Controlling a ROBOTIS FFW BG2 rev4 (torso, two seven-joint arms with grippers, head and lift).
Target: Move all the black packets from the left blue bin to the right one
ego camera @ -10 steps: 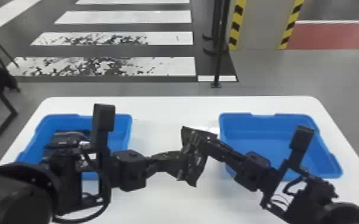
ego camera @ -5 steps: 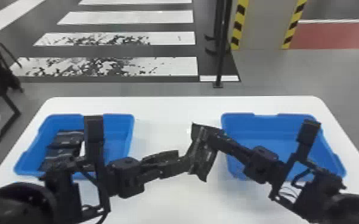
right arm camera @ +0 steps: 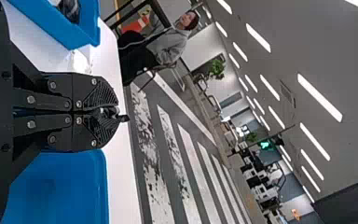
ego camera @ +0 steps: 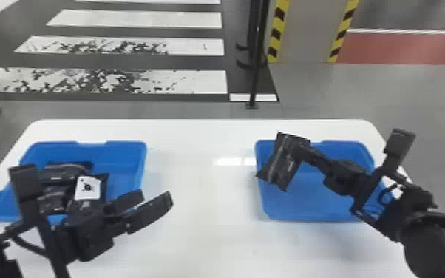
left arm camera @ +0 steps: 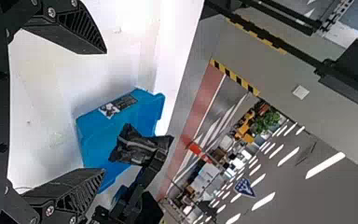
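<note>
The right gripper point(ego camera: 301, 148) is clamped on a black packet point(ego camera: 284, 160), its fingers pressed together on the packet's right side, near the upper end. Half a second ago the two grippers met over the middle of the tabletop point(ego camera: 203, 210) with this packet between them; now the left gripper point(ego camera: 156, 196) stands apart from it at lower left, its fingers spread with nothing between them, and the right one has carried the packet to the right. The handover looks done, and only the release seems to be left for this piece.

The packet is held up, overlapping the left edge of the right blue bin point(ego camera: 318, 196) in the head view; how high it is above the rim I cannot tell. Its long axis runs steeply, from an upper end leaning right to a lower end leaning left, with a broad face towards the head camera. The lower left corner sticks out past the bin's left wall, so it probably needs to go further right before the fingers part, or it could catch on the rim.

Farther out, at lower left, the left blue bin point(ego camera: 124, 159) holds more black packets point(ego camera: 63, 173), one with a white label point(ego camera: 87, 187), so the task is unfinished.
</note>
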